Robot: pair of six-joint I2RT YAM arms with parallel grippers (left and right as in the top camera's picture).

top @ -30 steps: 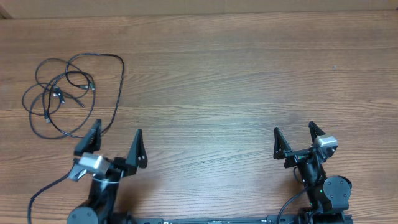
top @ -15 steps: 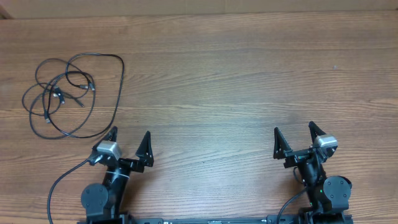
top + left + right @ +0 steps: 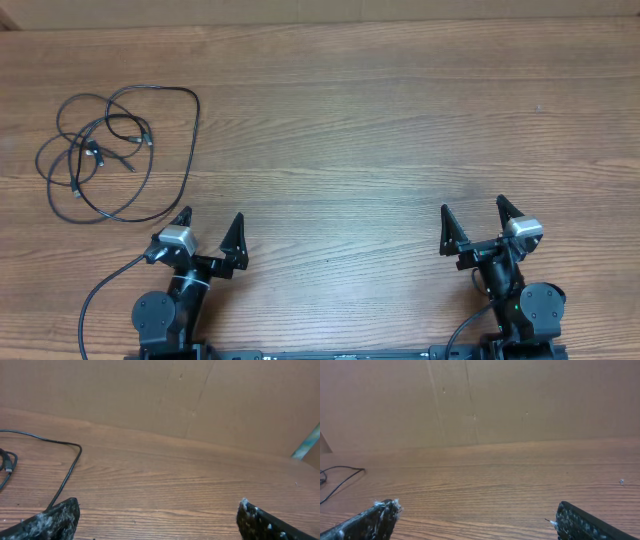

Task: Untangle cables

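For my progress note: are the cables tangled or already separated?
Tangled. The cables lie in one bundle, their loops overlapping and crossing one another in several places.

Soft, even light falls on the wooden surface [image 3: 350, 120] — shadows are faint and small. The top view is sharp; both wrist views look a little fuzzy and warm-coloured.

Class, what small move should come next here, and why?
Probably the left gripper should reach forward and left to the cables: they lie tangled close by, untouched, both grippers are open and empty, and the right gripper sits far off.
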